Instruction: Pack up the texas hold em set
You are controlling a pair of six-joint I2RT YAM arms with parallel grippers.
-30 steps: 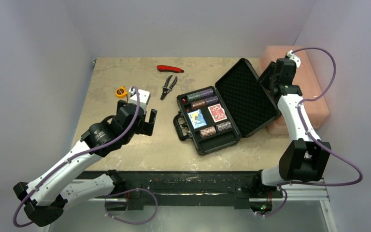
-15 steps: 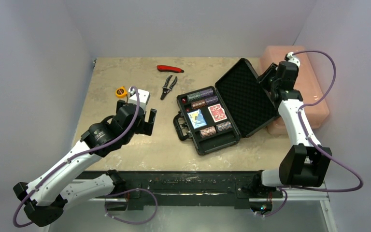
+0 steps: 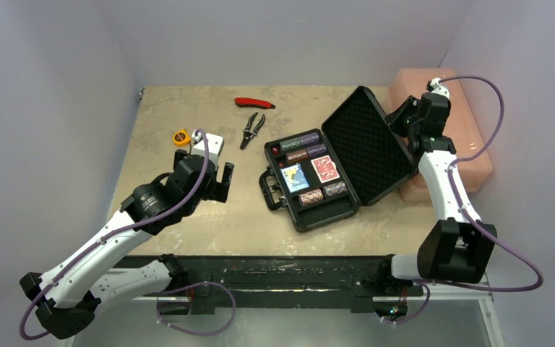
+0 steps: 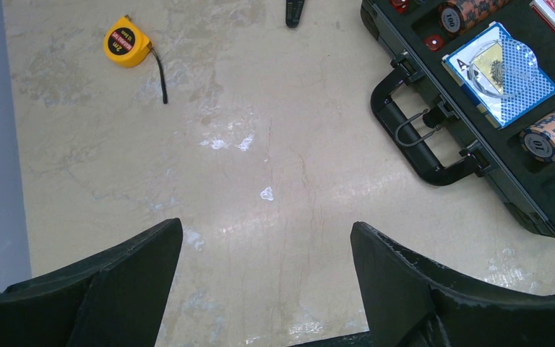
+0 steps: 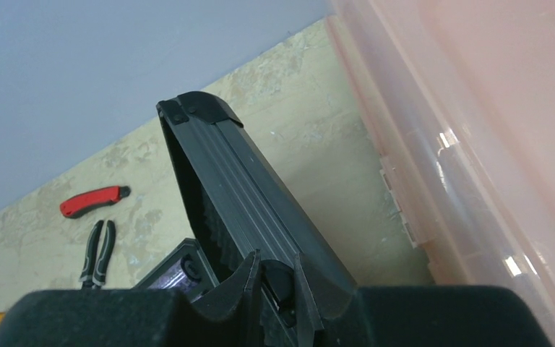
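The right fingers (image 5: 242, 285), drawn nearly together, sit at the top edge of the raised lid (image 5: 246, 181); we cannot tell whether they pinch it. The black briefcase (image 3: 323, 217) lies open right of centre on the bench (image 3: 188, 108), with chip stacks (image 3: 311, 196), blue deck (image 3: 295, 177) and red deck (image 3: 325, 168) seated in foam. We judge closing to be the step in hand: next, swing the lid over and down, then latch. The right arm (image 3: 441, 181) stretches far forward beside the pink plastic box (image 3: 477, 163). The left fingers (image 4: 137, 260) hang spread above the bench, left of the handle.
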